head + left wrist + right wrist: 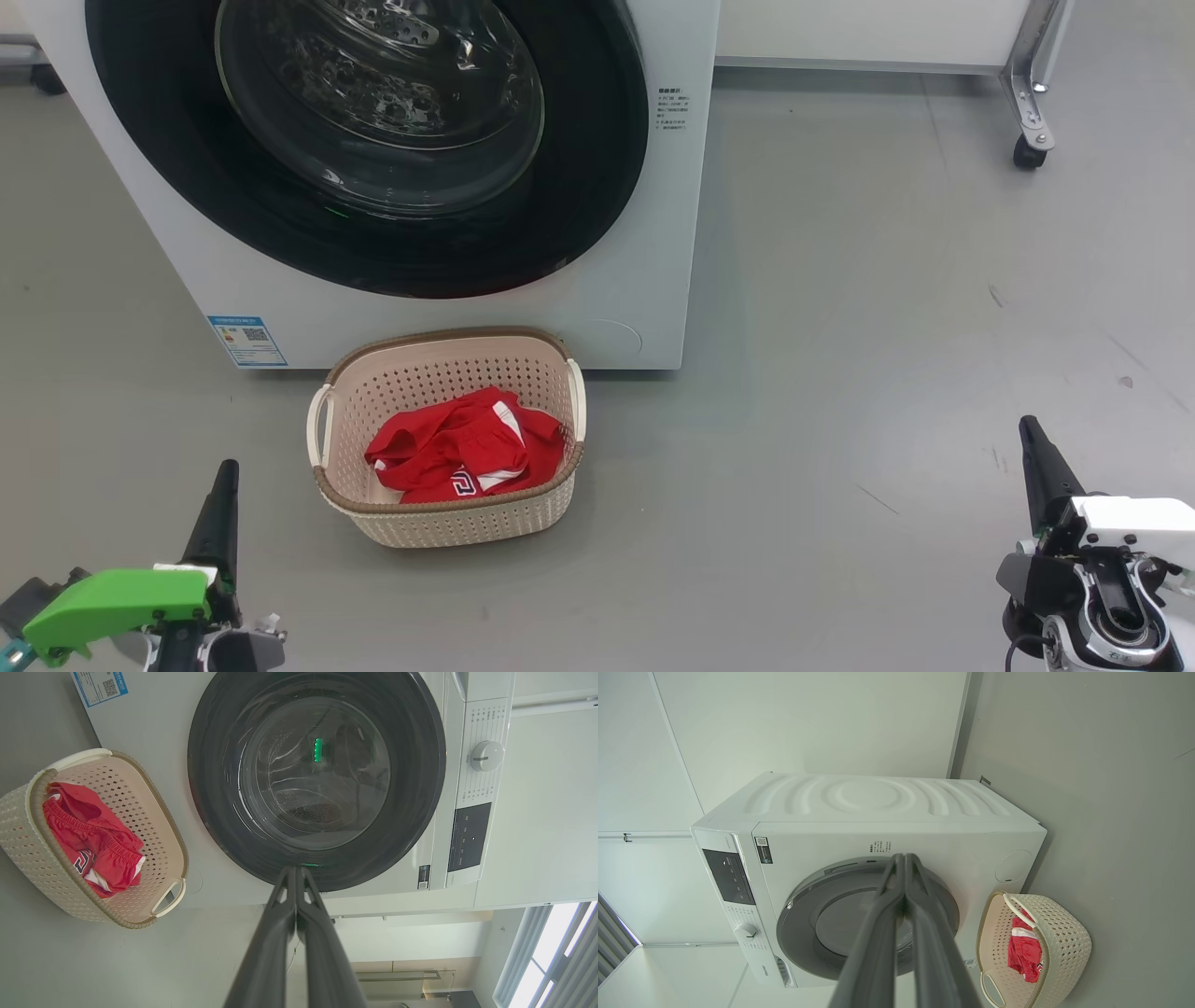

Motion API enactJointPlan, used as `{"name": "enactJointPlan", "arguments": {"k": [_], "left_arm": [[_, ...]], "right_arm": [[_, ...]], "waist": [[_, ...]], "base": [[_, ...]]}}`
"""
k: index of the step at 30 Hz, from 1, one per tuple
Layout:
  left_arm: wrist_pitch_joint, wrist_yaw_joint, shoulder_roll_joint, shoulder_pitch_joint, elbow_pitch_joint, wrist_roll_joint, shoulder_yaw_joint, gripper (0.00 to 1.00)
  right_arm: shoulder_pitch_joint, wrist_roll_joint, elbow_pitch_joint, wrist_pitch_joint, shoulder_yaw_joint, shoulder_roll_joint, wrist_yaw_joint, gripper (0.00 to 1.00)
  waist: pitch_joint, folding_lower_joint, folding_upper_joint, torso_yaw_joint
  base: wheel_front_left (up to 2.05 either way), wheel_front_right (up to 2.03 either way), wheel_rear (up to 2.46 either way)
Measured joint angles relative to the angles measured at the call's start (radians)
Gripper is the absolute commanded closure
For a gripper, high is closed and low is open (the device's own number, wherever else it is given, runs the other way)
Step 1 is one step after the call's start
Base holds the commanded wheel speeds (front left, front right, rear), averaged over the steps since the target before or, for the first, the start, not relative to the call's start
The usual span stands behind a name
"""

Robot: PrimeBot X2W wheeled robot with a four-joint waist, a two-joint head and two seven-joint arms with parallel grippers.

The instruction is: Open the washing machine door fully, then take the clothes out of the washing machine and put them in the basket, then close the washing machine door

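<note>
Grey floor point(840, 280) runs back to a pale wall point(808, 718), and the white washing machine point(616, 308) stands toward that far edge; its round door point(597, 187) with the black rim sits flush against the front, the steel drum showing through the glass; a blue label point(247, 341) marks the lower front corner. Just before the machine, on the floor, stands the cream basket point(439, 336), its far rim close to the machine's front, whether touching I cannot tell; the red clothes point(448, 453) lie bunched inside it, white trim showing. Left fingers point(219, 513) rise over the floor's near left edge, pressed together and holding nothing; right fingers point(1041, 467) rise at the near right, likewise pressed together and empty, well apart from the basket. A metal leg on a castor point(1030, 140) stands toward the far right corner.
</note>
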Motion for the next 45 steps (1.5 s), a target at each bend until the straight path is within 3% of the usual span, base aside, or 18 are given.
{"name": "enactJointPlan", "arguments": {"k": [45], "left_arm": [[0.000,0.000,0.000,0.000,0.000,0.000,0.003,1.00]], "right_arm": [[0.000,0.000,-0.002,0.000,0.000,0.000,0.000,1.00]], "waist": [[0.000,0.0000,0.0000,0.000]], "base": [[0.00,0.00,0.00]]}}
